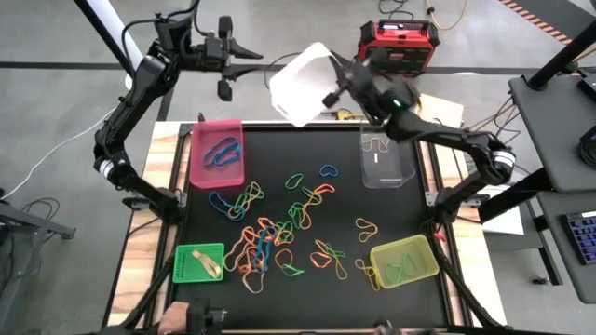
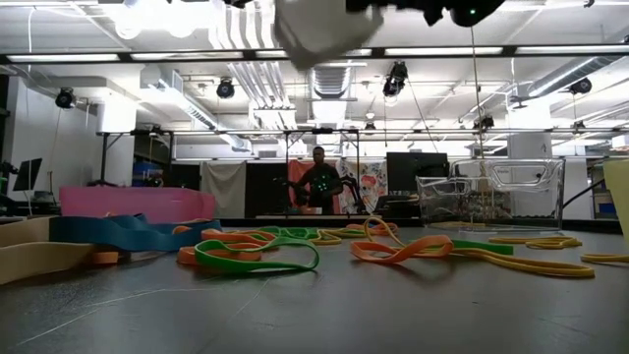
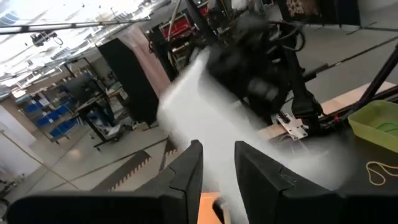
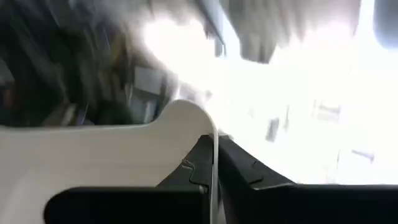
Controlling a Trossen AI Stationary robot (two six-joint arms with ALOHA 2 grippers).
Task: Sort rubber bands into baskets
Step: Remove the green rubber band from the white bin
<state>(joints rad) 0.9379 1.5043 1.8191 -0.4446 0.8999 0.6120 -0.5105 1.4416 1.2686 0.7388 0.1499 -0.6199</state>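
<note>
My right gripper (image 1: 337, 82) is shut on the white basket (image 1: 300, 84), which hangs tilted high over the table's far edge and shows at the top of the low view as the white basket (image 2: 314, 34). My left gripper (image 1: 256, 54) is raised at the far left and points level at that basket. Its fingers are open and empty. Many rubber bands (image 1: 275, 233) lie loose on the black mat. The pink basket (image 1: 217, 154), clear basket (image 1: 386, 158), green basket (image 1: 198, 262) and yellow-green basket (image 1: 403, 261) stand around them. My left gripper (image 3: 217, 149) is open and holds nothing. My right gripper (image 4: 214, 140) pinches the white basket's thin wall (image 4: 214, 124) edge-on, one finger inside and one outside. The basket is lifted clear and tilted.
A red-and-black box (image 1: 396, 46) stands on the floor beyond the far edge. Wooden table strips (image 1: 163, 186) flank the mat. A person (image 2: 319, 182) stands far off in the room. The pink basket holds blue bands; the clear one holds a tan band.
</note>
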